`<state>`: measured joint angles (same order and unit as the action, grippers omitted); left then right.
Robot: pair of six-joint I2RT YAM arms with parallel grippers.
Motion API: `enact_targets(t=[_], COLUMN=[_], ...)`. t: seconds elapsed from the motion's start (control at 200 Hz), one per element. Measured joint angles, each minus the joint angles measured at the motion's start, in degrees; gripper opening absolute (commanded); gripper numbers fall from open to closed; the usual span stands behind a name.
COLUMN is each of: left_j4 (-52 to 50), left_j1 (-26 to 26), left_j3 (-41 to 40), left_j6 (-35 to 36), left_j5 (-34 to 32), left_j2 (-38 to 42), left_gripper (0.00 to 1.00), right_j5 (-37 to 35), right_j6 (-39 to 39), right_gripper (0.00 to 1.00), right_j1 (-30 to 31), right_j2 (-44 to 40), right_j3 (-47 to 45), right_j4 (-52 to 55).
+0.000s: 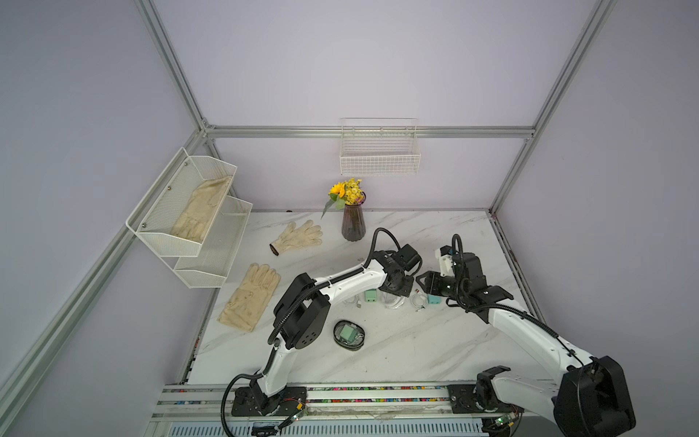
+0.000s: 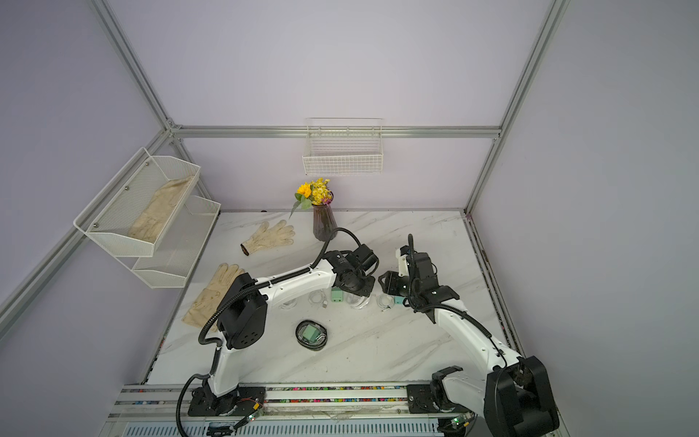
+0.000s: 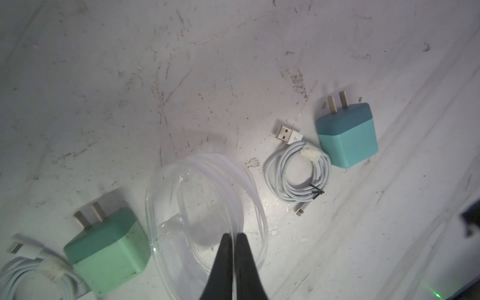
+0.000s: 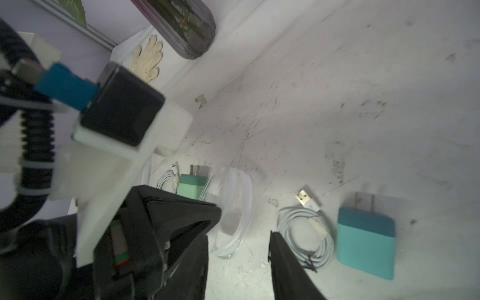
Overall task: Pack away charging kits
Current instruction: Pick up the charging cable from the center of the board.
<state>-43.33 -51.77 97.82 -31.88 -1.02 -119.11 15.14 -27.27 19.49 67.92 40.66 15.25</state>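
Where the clear case (image 3: 207, 197) lies mid-table, between mint charger (image 3: 109, 249) at left and coiled cable (image 3: 298, 174) at right, left gripper (image 3: 234, 235) shows jaws together at its rim; right gripper (image 4: 241, 249), jaws apart. Light, slick, thin shell: probably best pinched at the rim.

free: table (image 1: 435, 352) near right, far right | blocked: centre row: green charger (image 1: 370, 296), clear case (image 1: 391, 301), cable (image 1: 418, 301), blue charger (image 1: 434, 299) | vase (image 1: 353, 223) far | glove (image 1: 249, 299) left
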Motion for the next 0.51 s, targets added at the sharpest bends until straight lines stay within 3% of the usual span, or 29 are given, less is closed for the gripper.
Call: enact_targets(t=[0.505], left_j4=[15.61], left_j1=[-0.04], left_j3=[-15.19], left_j6=[-4.37], left_j5=[5.79], left_j2=[4.17], left_gripper=[0.00], right_j5=[-8.79], right_j6=[-6.38], right_gripper=[0.41], right_j1=[2.43], right_j2=[7.23], right_j3=[-4.66], right_j4=[1.86])
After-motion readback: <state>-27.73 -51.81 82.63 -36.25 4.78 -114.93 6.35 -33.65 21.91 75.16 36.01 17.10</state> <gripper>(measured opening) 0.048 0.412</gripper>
